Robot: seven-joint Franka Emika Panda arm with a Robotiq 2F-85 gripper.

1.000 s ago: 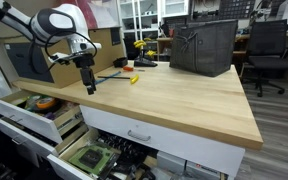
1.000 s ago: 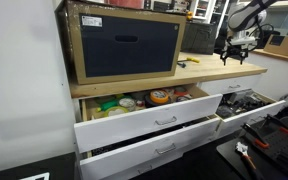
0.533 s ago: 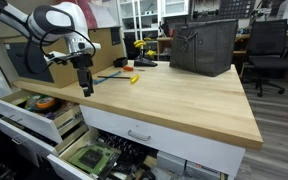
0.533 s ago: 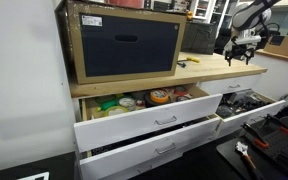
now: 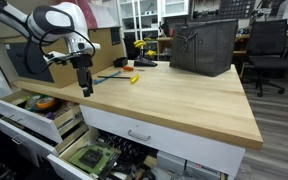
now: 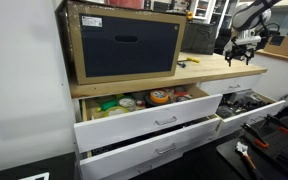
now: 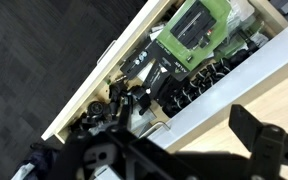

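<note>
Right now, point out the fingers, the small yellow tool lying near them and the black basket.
fingers (image 5: pixel 86 86): an exterior view, on the lower end of one finger.
small yellow tool (image 5: pixel 134 79): an exterior view, on its middle.
black basket (image 5: pixel 202 50): an exterior view, on its front wall.

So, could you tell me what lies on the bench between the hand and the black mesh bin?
In an exterior view, a slim dark tool and a small yellow item lie on the wooden benchtop between the hand and the bin.
</note>
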